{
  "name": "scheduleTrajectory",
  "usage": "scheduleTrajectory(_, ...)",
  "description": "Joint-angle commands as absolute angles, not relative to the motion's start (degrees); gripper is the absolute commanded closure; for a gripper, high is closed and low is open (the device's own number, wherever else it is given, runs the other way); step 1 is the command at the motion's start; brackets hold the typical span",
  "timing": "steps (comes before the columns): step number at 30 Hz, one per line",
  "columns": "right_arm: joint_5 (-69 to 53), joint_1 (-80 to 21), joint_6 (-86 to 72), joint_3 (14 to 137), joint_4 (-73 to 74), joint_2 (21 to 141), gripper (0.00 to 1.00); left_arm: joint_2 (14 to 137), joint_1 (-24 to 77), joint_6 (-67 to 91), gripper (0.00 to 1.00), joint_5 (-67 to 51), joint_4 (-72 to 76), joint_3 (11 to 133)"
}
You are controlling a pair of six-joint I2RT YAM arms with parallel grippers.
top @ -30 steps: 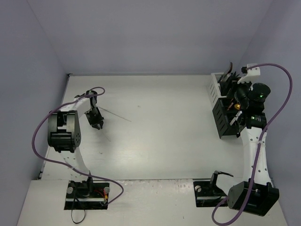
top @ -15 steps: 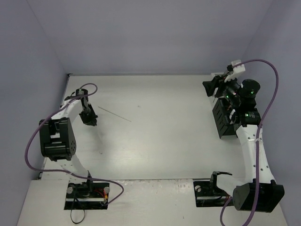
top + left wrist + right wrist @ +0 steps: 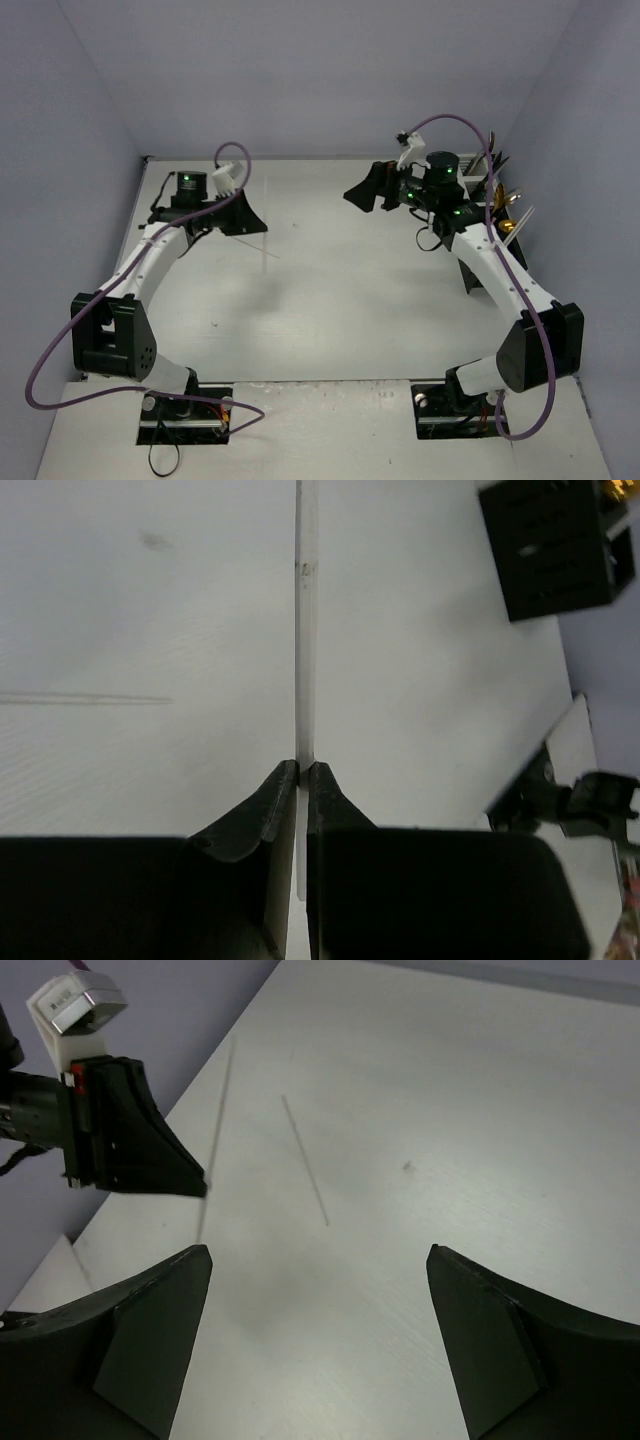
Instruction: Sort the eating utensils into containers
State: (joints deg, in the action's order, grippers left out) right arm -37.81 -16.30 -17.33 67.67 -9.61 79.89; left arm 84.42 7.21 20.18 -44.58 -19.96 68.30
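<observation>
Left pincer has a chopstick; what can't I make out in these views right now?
The black holder: the right arm covers most of it in the top view; the left wrist view crops it at the corner, slots unseen.
The held chopstick: far end cut off by the left wrist view's top edge.
The loose chopstick: one end hidden by the left gripper in the top view.

surface: matte white flat tabletop [image 3: 330, 320] | mark: small dark speck [image 3: 294, 224] on it, between left gripper [image 3: 258, 226] and right gripper [image 3: 360, 195] | backdrop: pale lavender walls [image 3: 300, 80] beyond both
</observation>
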Motion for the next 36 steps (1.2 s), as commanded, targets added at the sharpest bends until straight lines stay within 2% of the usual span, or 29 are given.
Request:
scheduleTrajectory(1,-45.0,-21.91,-22.62,72.93,-14.41,84.32,0.14,80.92,14.99,23.66,1.0,-54.0,-5.58,67.19)
scheduleTrajectory(8,-46.65,-27.52,-25.05,76.23,-14.76,90.52,0.16,81.6,20.98,23.59,1.0,-53.79,-6.14,70.33)
scheduleTrajectory(11,-47.46,-28.42,-25.54,77.63,-14.89,92.37,0.23,81.83,22.26,24.5,1.0,-54.07,-5.54,70.81)
scheduleTrajectory(12,-47.76,-28.49,-25.78,78.14,-14.95,92.76,0.31,81.84,22.74,24.61,1.0,-54.21,-5.54,71.03)
scheduleTrajectory(17,-48.08,-28.13,-26.7,79.27,-15.2,94.3,0.88,81.74,23.29,24.78,1.0,-54.4,-5.03,71.02)
scheduleTrajectory(18,-48.24,-28.04,-26.72,79.36,-15.21,94.39,0.94,81.66,23.29,24.7,1.0,-54.57,-5.01,70.93)
scheduleTrajectory(21,-48.25,-27.86,-27.05,79.21,-15.36,94.48,1.0,81.48,23.29,24.45,1.0,-54.84,-5.17,70.66)
scheduleTrajectory(23,-48.25,-27.38,-26.91,79.27,-15.3,93.93,1.0,81.79,23.29,23.16,0.75,-53.65,-8.52,71.38)
scheduleTrajectory(24,-48.36,-26.75,-26.79,79.38,-15.24,93.71,1.0,81.88,23.24,22.24,0.45,-51.62,-11.57,72.3)
scheduleTrajectory(25,-48.45,-25.78,-26.72,79.53,-15.18,93.24,1.0,82.06,23.2,21.13,0.22,-48.79,-15.1,73.49)
scheduleTrajectory(26,-48.5,-24.52,-26.72,79.68,-15.13,92.45,1.0,82.38,23.2,19.87,0.12,-45.37,-18.89,74.86)
scheduleTrajectory(30,-47.81,-15.58,-26.48,79.45,-14.21,89.12,1.0,83.2,22.7,19.95,0.1,-28.59,-31.13,79.48)
scheduleTrajectory(36,-39.07,5.45,-16.13,76.11,-9.1,78.1,1.0,80.1,22.09,22.29,0.1,-14.58,-28.1,75.09)
